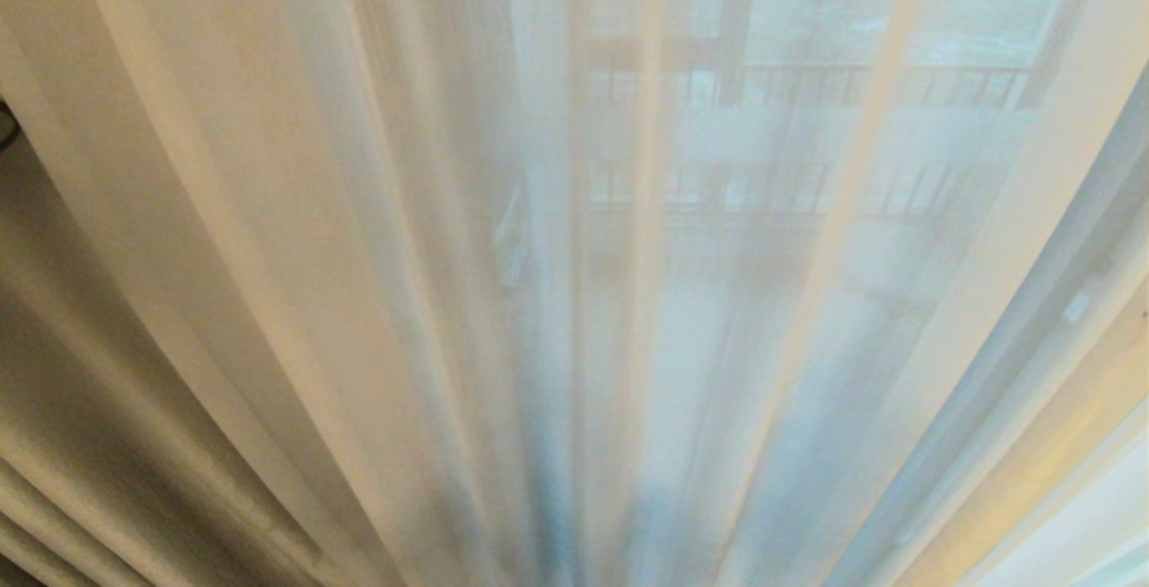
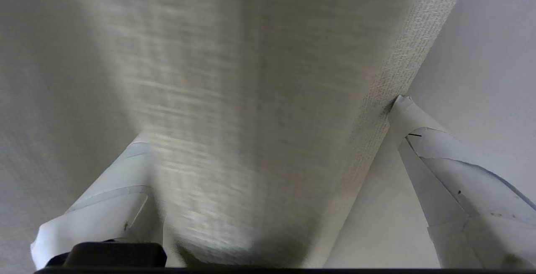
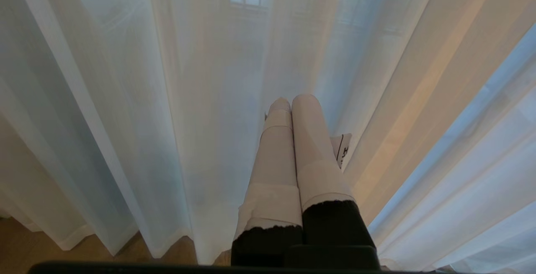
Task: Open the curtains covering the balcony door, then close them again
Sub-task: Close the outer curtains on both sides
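Woven drape fold [image 2: 259,110], gauzy pleated sheers [image 1: 431,300]

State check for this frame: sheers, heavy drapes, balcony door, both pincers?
Sheers: drawn across the glass, hanging in folds.
Heavy drape: one fold between the open fingers, not clamped.
Balcony door: covered, frame visible through sheer.
Left pincer: open.
Right pincer: shut, empty, pointing at the sheers.
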